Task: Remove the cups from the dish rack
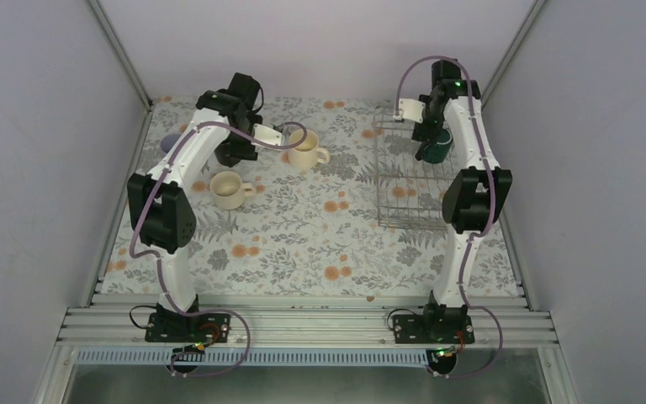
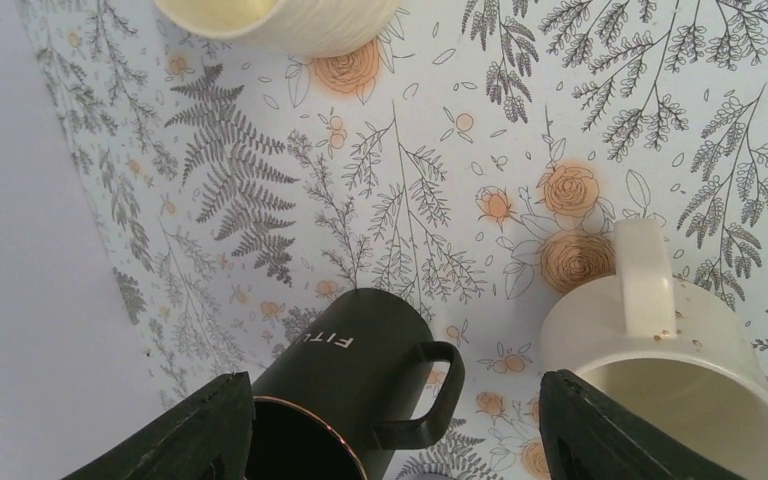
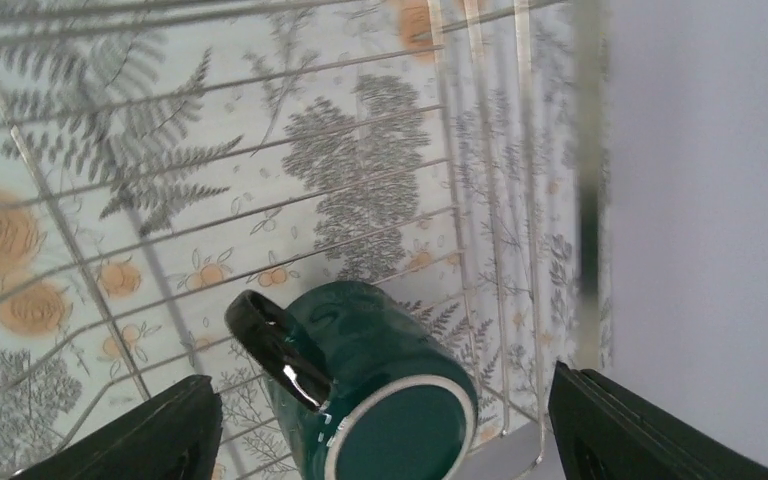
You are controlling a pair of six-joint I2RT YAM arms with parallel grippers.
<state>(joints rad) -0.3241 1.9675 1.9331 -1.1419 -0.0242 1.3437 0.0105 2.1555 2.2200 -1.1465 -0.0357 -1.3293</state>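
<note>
Right gripper (image 3: 380, 395), spread wide and empty, hangs over the dark green mug (image 3: 370, 390), which sits base-up in the far right corner of the dish rack (image 1: 399, 198). Closing off-centre could catch the handle (image 3: 270, 345) or snag the rack, tipping the mug or dragging the rack along. Left gripper (image 2: 395, 385), also spread and empty, hovers above a black mug (image 2: 325, 375).

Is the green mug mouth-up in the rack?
No: the green mug shows its closed base to the right wrist camera, over the rack wires.
</note>
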